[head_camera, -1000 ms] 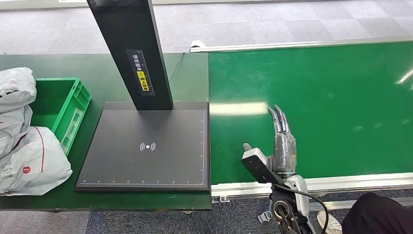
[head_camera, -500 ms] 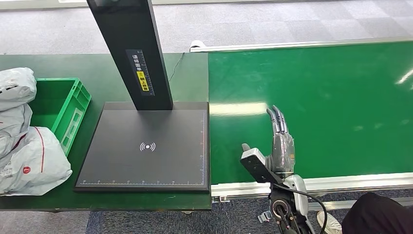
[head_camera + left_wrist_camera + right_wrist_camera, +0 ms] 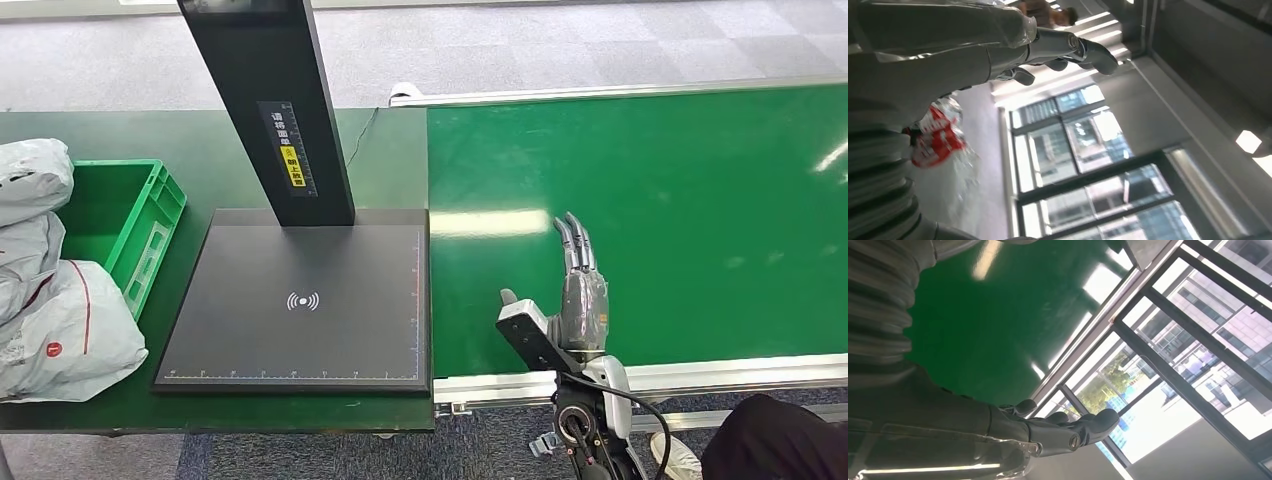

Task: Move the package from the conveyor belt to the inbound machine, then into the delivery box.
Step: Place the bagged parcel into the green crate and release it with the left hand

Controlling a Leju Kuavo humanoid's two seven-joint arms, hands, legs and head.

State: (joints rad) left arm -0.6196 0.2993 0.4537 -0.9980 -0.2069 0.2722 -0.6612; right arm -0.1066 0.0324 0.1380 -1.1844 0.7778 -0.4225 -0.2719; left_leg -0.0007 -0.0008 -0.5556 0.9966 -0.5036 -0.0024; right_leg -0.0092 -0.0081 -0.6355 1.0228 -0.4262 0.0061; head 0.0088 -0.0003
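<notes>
My right hand (image 3: 578,285) hovers over the near edge of the green conveyor belt (image 3: 700,190), fingers stretched forward and apart, holding nothing. The right wrist view shows the same hand (image 3: 1048,432) open above the belt (image 3: 978,330). My left hand (image 3: 1048,50) appears in the left wrist view with fingers extended and empty, a red-and-white printed package (image 3: 938,142) behind it. No package lies on the visible belt. The black inbound machine (image 3: 300,300) with its upright post (image 3: 270,100) stands left of the belt. A green delivery box (image 3: 130,225) sits at the far left.
Grey-white packages (image 3: 55,320) are piled at the left edge, beside and over the green box. A dark rounded object (image 3: 770,440) sits at the lower right corner. The belt's metal rail (image 3: 700,375) runs along its near side.
My right hand dipped slightly toward me, then moved a little forward over the belt. My left arm has also moved, its edge just entering at the lower left corner.
</notes>
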